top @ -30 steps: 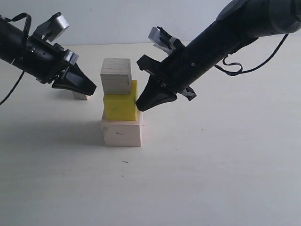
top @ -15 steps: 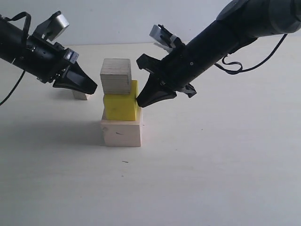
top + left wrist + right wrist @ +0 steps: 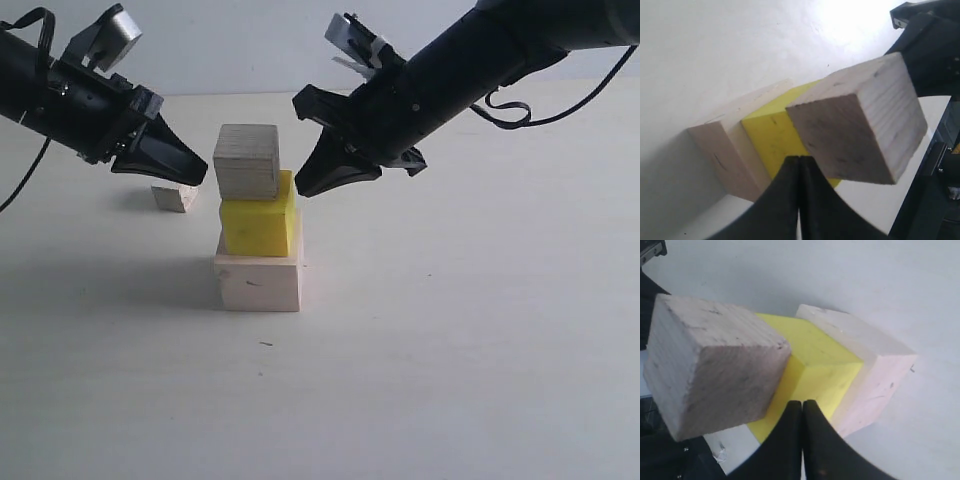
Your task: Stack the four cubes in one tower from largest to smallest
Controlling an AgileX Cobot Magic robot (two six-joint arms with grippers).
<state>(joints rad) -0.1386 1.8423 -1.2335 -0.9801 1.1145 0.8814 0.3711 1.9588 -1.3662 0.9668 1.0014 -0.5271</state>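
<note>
Pale counter [image 3: 450, 350] under a blank wall. Nearest the front edge: large cube [image 3: 258, 282], yellow cube [image 3: 257, 226], medium cube [image 3: 247, 161], stacked but skewed. Farther back toward the left edge, small cube [image 3: 174, 198] alone. Open wide over it, grip squarely, set down centred and gently. Flanking the medium cube, angled downward, clenched and empty: left hand [image 3: 190, 172], right hand [image 3: 305, 187].

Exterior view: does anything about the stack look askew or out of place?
Yes. The medium wood cube sits off-centre on the yellow cube, shifted left so it slightly overhangs that edge, and the wrist views show it twisted against the yellow one. The small wood cube lies apart on the table.
</note>
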